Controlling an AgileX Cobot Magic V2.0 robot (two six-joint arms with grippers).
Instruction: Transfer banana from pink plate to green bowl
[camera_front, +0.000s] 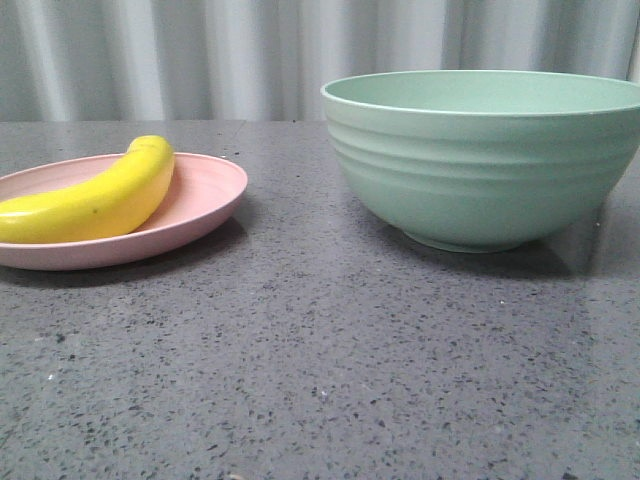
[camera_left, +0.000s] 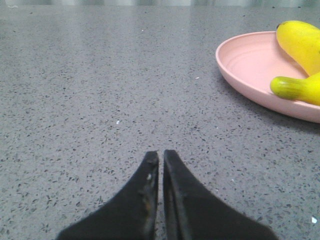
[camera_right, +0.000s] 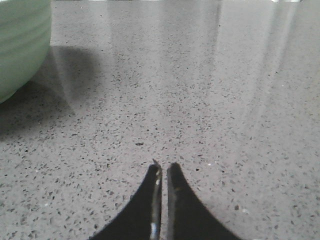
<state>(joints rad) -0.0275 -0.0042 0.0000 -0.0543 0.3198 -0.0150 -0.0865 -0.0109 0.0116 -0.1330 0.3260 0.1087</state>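
Observation:
The yellow banana (camera_front: 95, 200) lies on the pink plate (camera_front: 205, 195) at the left of the front view. The green bowl (camera_front: 485, 160) stands upright at the right, apart from the plate. Neither arm shows in the front view. In the left wrist view my left gripper (camera_left: 161, 155) is shut and empty, low over the table, with the pink plate (camera_left: 250, 65) and banana (camera_left: 302, 45) off to one side and apart from it. In the right wrist view my right gripper (camera_right: 163, 167) is shut and empty, with the green bowl (camera_right: 22, 45) at the frame's edge.
The table is a grey speckled stone surface (camera_front: 320, 360). A pale pleated curtain (camera_front: 220, 50) hangs behind the table's far edge.

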